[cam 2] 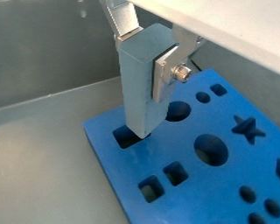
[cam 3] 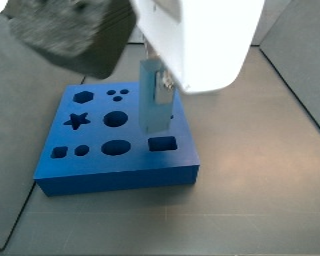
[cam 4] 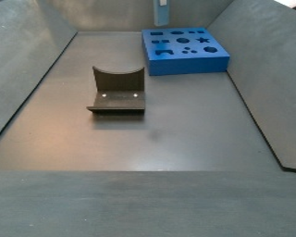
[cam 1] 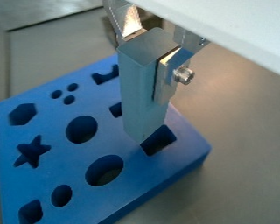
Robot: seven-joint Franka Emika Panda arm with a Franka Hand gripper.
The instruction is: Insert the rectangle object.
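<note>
The blue board (cam 4: 185, 50) with its shaped holes lies on the grey floor near the far wall of the walled bin, well apart from the dark U-shaped block (cam 4: 117, 92) in mid-floor. Above the board, the gripper (cam 1: 150, 54) holds the rectangle object (cam 1: 143, 96) clamped between its fingers (cam 1: 171, 68), long axis upright. In both wrist views the bar's lower end hangs just beside and above the rectangular hole (cam 1: 160, 140) at the board's corner, seemingly not yet in.

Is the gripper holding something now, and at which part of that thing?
Yes. The gripper holds the rectangle object upright by its upper end, above the blue board.
</note>
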